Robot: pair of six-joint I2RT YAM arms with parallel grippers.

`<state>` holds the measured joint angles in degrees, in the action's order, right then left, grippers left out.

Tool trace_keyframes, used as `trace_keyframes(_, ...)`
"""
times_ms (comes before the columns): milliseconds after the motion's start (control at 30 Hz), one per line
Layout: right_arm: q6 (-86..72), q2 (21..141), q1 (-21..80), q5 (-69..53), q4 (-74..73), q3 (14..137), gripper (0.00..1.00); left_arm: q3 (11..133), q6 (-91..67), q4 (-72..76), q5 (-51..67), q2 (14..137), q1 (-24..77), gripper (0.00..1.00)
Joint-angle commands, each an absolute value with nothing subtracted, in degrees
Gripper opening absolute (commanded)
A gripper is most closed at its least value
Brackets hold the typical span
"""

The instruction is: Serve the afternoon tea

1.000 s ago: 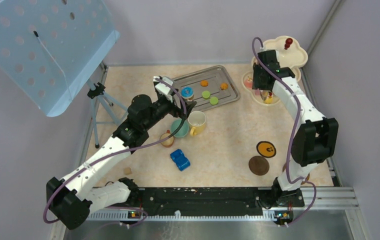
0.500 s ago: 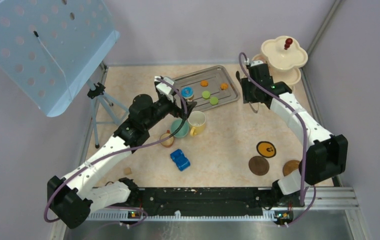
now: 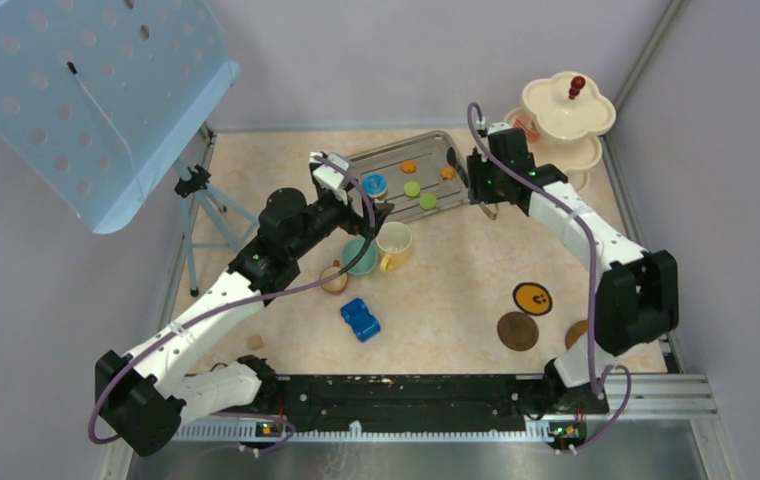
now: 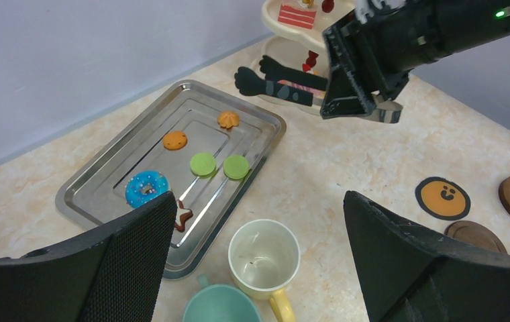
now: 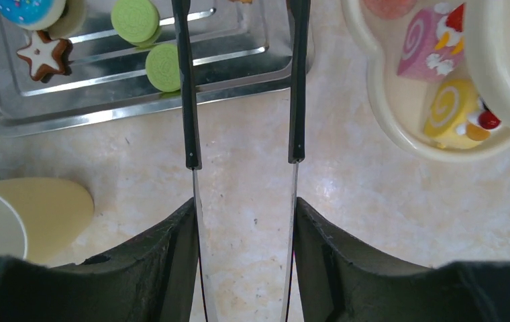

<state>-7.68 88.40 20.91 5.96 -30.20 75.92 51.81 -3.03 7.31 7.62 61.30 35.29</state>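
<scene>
Toy cakes lie on a steel tray (image 3: pixel 388 160): a blue donut (image 4: pixel 146 188), two green macarons (image 4: pixel 202 164), orange biscuits (image 4: pixel 174 140) and a star biscuit (image 5: pixel 43 55). My right gripper (image 5: pixel 244 261) is shut on black tongs (image 5: pixel 188 100), whose arms reach over the tray's right end; the tips are cut off in the right wrist view. The tongs hold nothing that I can see. The cream tiered stand (image 3: pixel 566 105) holds roll cakes (image 5: pixel 450 107) on its low tier. My left gripper (image 4: pixel 259 261) is open and empty above the yellow-and-cream mug (image 4: pixel 266 258) and teal cup (image 4: pixel 219 308). A small brown cup (image 3: pixel 334 279) stands nearby.
Three round coasters lie front right: a plain brown one (image 3: pixel 517 330), an orange-faced one (image 3: pixel 532 298) and one partly behind the right arm (image 3: pixel 581 332). A blue toy car (image 3: pixel 360 319) is front centre. A tripod (image 3: pixel 201 200) with a perforated blue board stands at left.
My right arm has swung left with the tongs, from over the stand's low tier to the tray's right end. The left arm has not moved.
</scene>
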Motion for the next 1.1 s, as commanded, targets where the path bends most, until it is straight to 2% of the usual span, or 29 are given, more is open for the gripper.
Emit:
trace_keyframes(0, -10.37, 94.30, 22.68, 4.22, -27.63, 82.20, 0.49, 51.71, -2.92, 9.52, 6.77, 60.91, 35.18, 0.99)
trace_keyframes(100, -9.82, 98.34, 25.29, 3.46, -27.07, 85.83, 0.49, 51.88, -2.99, 9.53, 7.15, 60.46, 35.17, 0.99)
trace_keyframes(300, -7.64, 107.95, 27.43, -8.23, -28.57, 95.09, 0.49, 51.94, -2.42, 9.18, 5.79, 59.59, 35.18, 0.99)
trace_keyframes(533, -13.29, 116.63, 27.52, -15.10, -32.93, 104.60, 0.47, 51.94, -2.27, 9.16, 5.62, 58.60, 35.10, 0.99)
trace_keyframes(1067, -17.35, 122.29, 27.53, -18.75, -34.79, 107.07, 0.46, 51.85, -2.48, 9.46, 6.50, 58.28, 35.11, 0.99)
